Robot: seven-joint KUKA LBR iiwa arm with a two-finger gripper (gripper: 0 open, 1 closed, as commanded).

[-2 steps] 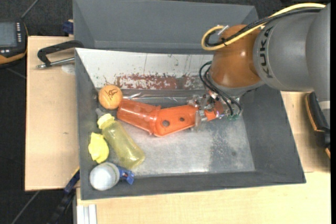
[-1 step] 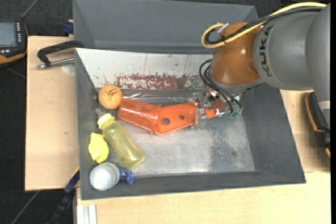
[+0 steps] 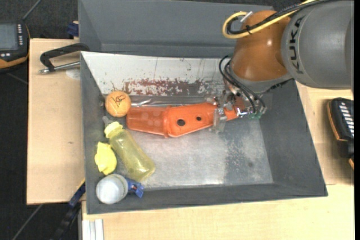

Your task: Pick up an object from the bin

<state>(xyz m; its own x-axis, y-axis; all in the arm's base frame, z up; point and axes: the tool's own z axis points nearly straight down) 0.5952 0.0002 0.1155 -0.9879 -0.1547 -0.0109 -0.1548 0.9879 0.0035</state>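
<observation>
A long orange plastic toy [image 3: 171,119] with dark holes lies across the middle of the bin, its right end under my gripper [image 3: 220,114]. The gripper sits low at that right end, under the arm's orange cover. An orange ball [image 3: 117,103] with a dark mark rests at the toy's left end near the back left wall.
A yellowish clear bottle [image 3: 130,153] lies at the front left, a crumpled yellow thing [image 3: 105,158] beside it. A white round cap with a blue piece [image 3: 114,189] sits in the front left corner. The bin floor to the front right is bare metal.
</observation>
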